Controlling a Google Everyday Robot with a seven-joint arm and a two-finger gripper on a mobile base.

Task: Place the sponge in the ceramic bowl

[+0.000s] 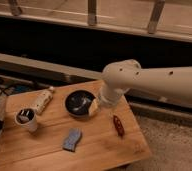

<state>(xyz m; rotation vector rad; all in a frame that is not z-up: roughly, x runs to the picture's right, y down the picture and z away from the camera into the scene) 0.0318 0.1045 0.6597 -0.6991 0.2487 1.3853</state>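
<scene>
The sponge [72, 139], a flat blue-grey pad, lies on the wooden table [49, 155] towards its front, below the bowl. Behind it stands the ceramic bowl [79, 102], round, black and glossy, with pale glare inside. My white arm reaches in from the right. Its gripper [95, 106] hangs at the bowl's right rim, well clear of the sponge and up and to the right of it. Nothing shows in the gripper.
A white cup [26, 119] with a dark inside stands at the table's left. A pale oblong bottle-like thing [41, 100] lies behind it. A reddish-brown oblong thing [118, 125] lies right of the bowl. Floor lies beyond the table's right edge, a dark ledge behind.
</scene>
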